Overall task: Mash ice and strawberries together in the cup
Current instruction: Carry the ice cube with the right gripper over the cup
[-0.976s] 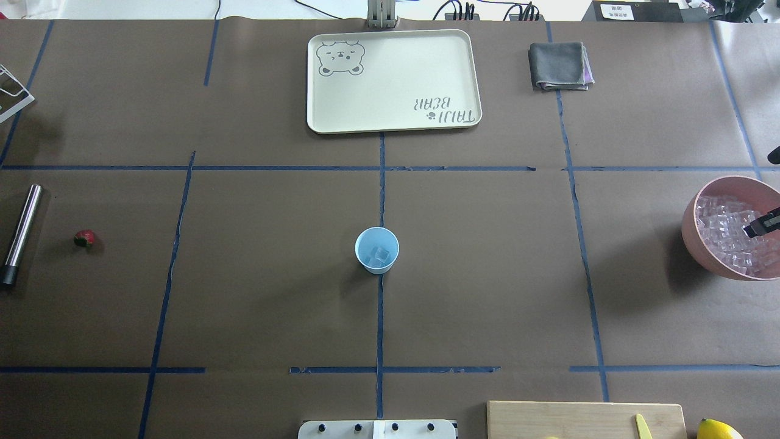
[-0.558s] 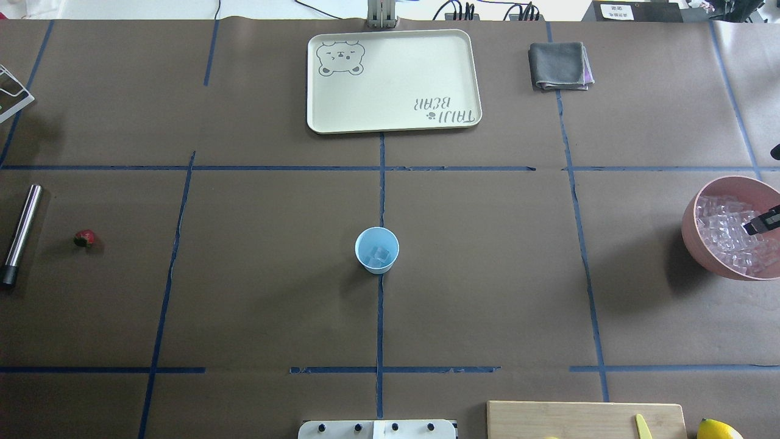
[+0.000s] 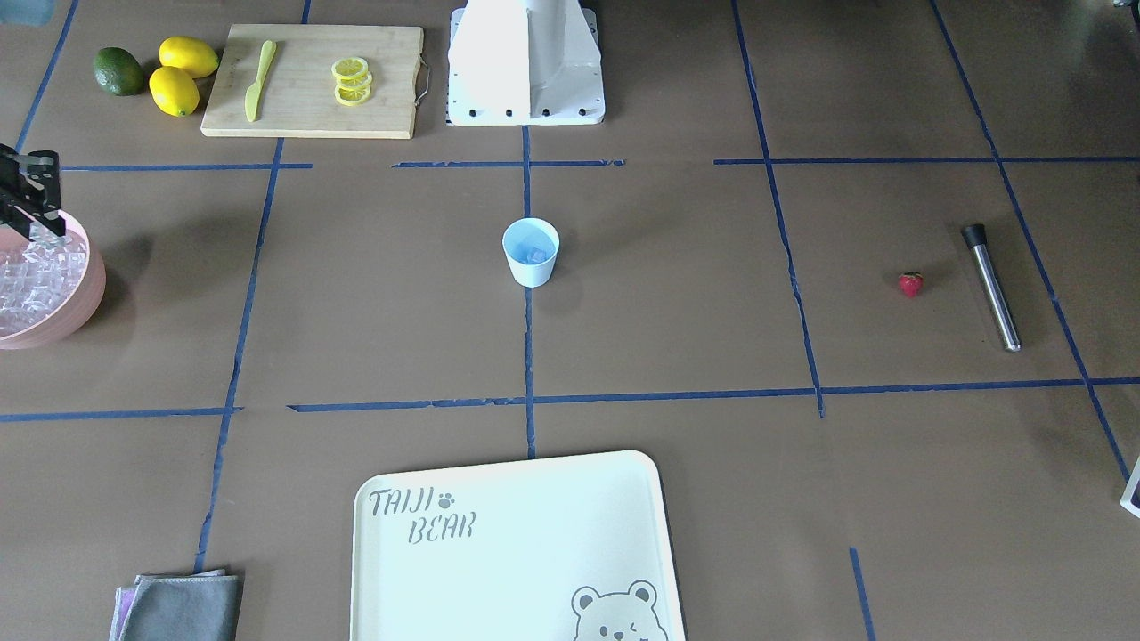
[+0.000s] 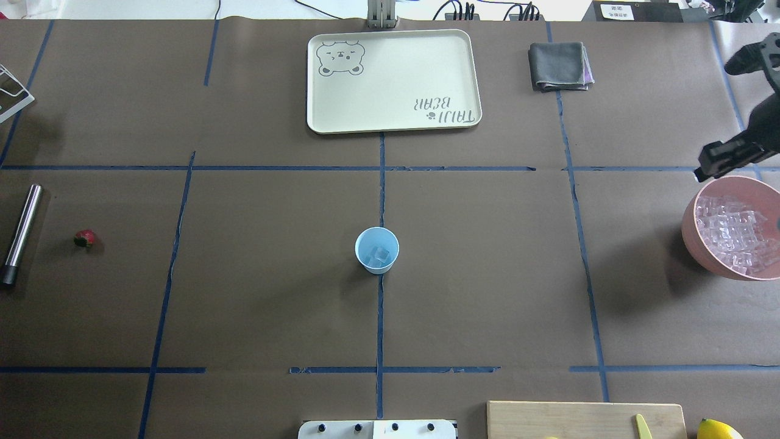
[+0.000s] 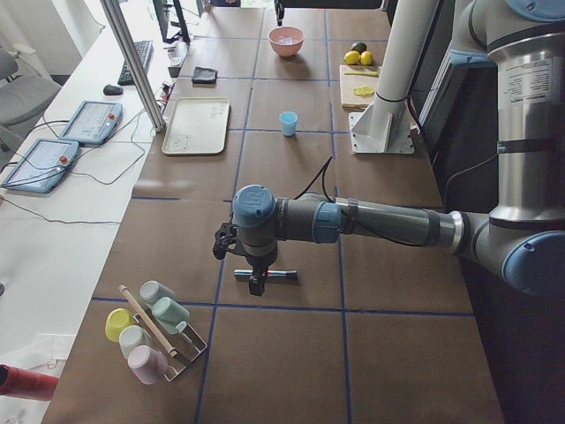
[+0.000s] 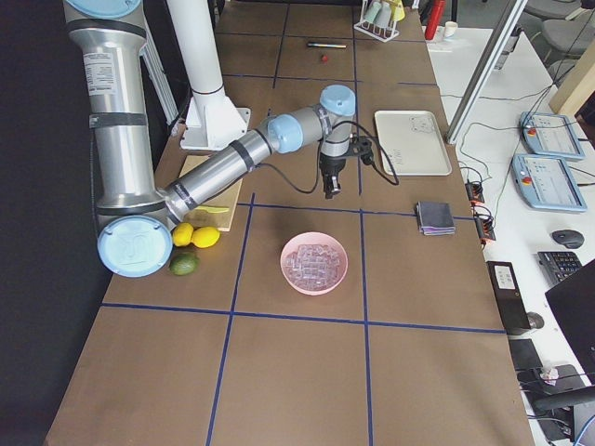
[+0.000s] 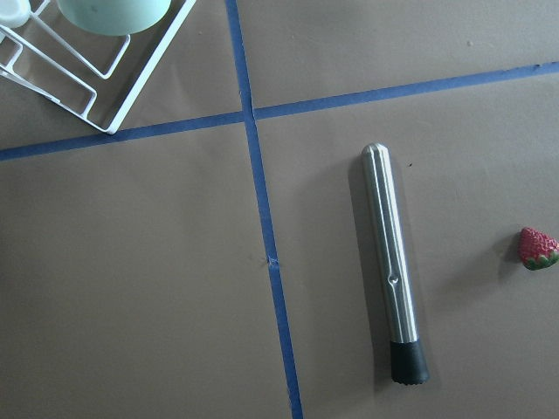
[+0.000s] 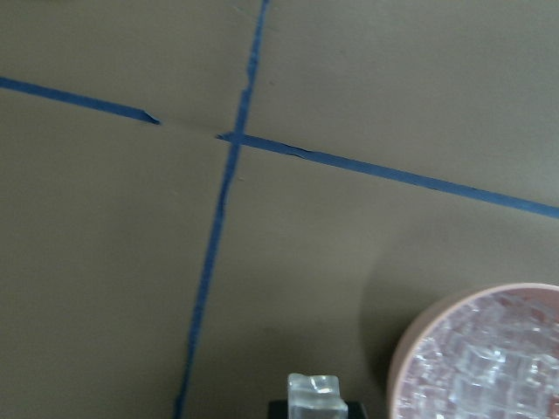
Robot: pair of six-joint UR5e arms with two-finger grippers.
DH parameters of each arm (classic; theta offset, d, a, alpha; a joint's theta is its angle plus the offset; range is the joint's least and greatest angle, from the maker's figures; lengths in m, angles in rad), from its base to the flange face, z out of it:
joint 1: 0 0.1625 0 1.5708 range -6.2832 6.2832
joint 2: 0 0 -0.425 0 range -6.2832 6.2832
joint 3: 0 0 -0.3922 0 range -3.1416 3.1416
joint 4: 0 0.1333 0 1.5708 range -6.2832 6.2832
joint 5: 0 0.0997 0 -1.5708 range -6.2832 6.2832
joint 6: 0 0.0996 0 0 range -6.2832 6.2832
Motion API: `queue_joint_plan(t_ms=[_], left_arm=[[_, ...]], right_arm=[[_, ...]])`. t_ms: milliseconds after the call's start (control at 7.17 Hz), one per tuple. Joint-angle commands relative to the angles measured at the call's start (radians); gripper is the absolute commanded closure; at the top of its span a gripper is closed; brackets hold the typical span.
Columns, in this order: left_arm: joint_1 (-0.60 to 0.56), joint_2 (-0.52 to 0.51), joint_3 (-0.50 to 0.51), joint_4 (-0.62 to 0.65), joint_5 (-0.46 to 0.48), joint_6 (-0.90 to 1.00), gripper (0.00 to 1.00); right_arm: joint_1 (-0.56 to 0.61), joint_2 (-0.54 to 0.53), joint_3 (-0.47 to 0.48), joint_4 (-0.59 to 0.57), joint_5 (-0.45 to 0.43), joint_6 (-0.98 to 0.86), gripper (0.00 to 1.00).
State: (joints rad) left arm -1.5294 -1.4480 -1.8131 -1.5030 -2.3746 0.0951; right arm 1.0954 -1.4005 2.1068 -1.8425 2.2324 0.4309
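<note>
The pale blue cup (image 4: pixel 376 250) stands at the table's middle with ice cubes (image 4: pixel 381 255) inside. The red strawberry (image 4: pixel 85 238) lies at the far left, next to a steel muddler (image 4: pixel 21 231). My right gripper (image 4: pixel 702 171) hangs above the far rim of the pink bowl (image 4: pixel 691 238). In the right wrist view it is shut on one ice cube (image 8: pixel 316 393). My left gripper (image 5: pixel 256 281) shows only in the exterior left view, above the muddler (image 7: pixel 393 271). I cannot tell whether it is open or shut. The strawberry (image 7: pixel 538 249) lies right of the muddler in the left wrist view.
The pink bowl holds several ice cubes (image 4: pixel 731 235). A cream tray (image 4: pixel 393 79) and a grey cloth (image 4: pixel 557 64) lie at the far side. A cutting board (image 3: pixel 312 80) with lemon slices, lemons (image 3: pixel 178 76) and a cup rack (image 7: pixel 87 78) sit at the edges.
My right gripper has risen out of the pink bowl and moved toward the table's far side, holding an ice cube. The cup, strawberry and muddler have not moved.
</note>
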Motion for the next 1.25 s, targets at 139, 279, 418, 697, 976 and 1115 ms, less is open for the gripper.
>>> queue_joint_plan(t_ms=[139,279,418,697,976,1115], left_arm=[[0.000,-0.003,0.000,-0.002,0.000,0.000,0.00],[0.000,-0.003,-0.003,-0.002,0.000,0.000,0.00],[0.000,-0.003,-0.008,-0.002,0.000,0.000,0.00],[0.000,-0.002,-0.009,-0.002,0.000,0.000,0.00],[0.000,-0.002,-0.008,-0.002,0.000,0.000,0.00],[0.000,-0.002,-0.009,-0.002,0.000,0.000,0.00]], right_arm=[[-0.275,0.385,-0.126,-0.038,-0.127,0.529,0.97],[-0.332,0.488,-0.189,-0.038,-0.163,0.625,0.97],[-0.385,0.571,-0.244,-0.034,-0.198,0.723,0.97],[-0.498,0.725,-0.382,-0.017,-0.298,0.866,0.97],[-0.589,0.769,-0.499,0.082,-0.390,0.945,0.96],[-0.623,0.762,-0.517,0.088,-0.419,0.947,0.96]])
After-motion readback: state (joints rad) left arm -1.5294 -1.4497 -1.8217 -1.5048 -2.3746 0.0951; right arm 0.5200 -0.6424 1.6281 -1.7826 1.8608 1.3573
